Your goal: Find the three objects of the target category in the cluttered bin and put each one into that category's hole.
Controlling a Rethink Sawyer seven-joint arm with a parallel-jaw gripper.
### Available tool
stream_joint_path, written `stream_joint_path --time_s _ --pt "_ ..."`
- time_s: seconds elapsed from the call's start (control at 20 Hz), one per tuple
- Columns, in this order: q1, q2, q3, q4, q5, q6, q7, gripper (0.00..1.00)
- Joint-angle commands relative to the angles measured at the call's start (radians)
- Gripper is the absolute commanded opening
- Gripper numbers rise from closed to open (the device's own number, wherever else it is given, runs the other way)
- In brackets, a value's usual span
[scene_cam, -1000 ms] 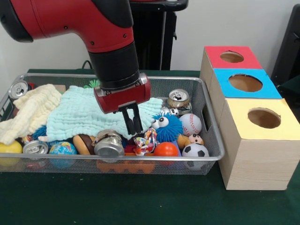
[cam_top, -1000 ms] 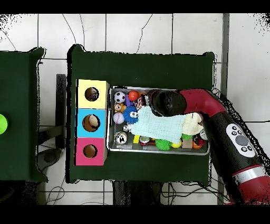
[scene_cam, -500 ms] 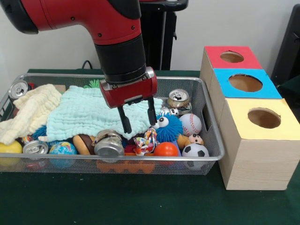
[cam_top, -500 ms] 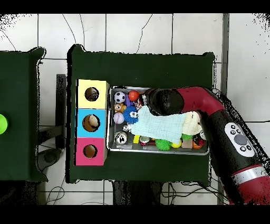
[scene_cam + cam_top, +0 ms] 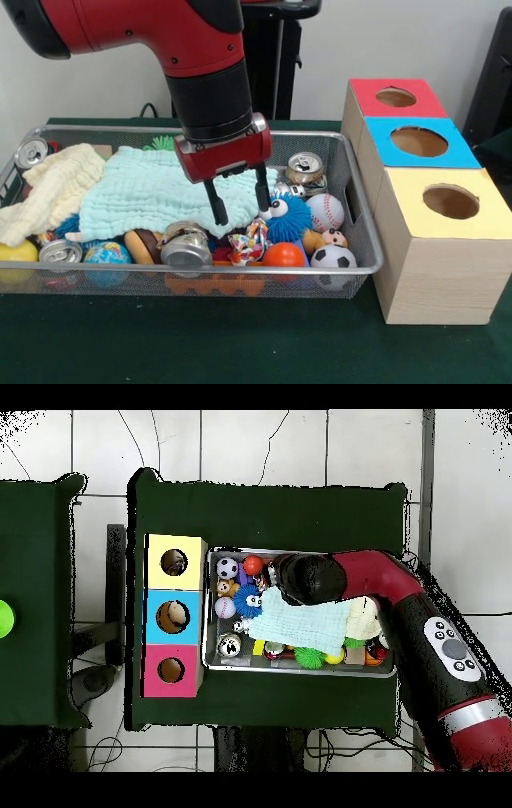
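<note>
The green tabletop (image 5: 240,344) carries a wire-mesh bin (image 5: 362,240) on the left of the front view and, just right of it, a wooden box with three holes: a red section (image 5: 416,102) farthest, a blue section (image 5: 448,152) in the middle and a yellow section (image 5: 480,216) nearest. The red and black arm (image 5: 200,64) comes down over the middle of the bin. A mint-green cloth (image 5: 152,196) covers much of the bin's centre, with a cream cloth (image 5: 56,188) overlapping its left end.

The claw (image 5: 239,202) hangs open, holding nothing, its two dark fingers (image 5: 216,204) spread apart above the cloth's right edge and a patterned crumpled scrap (image 5: 250,240).

To the claw's right lie a fuzzy blue ball with googly eyes (image 5: 292,218), a baseball (image 5: 326,211) and, nearer, a small soccer ball (image 5: 333,258) and an orange ball (image 5: 283,255). Cans are scattered about: one upright at the far right (image 5: 305,168), one on its side near the front (image 5: 186,246), one at the far left corner (image 5: 32,152) and one at the near left (image 5: 60,252). A globe-printed ball (image 5: 106,254) sits beside that last can.
</note>
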Motion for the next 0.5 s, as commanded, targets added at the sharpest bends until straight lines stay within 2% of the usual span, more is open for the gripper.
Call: stream_joint_path --time_s 0.05,0.5 --pt "0.011 0.026 -0.067 0.046 0.011 0.052 -0.037 1.0" --pt "0.03 0.092 -0.1 0.016 -0.044 -0.017 -0.043 1.0"
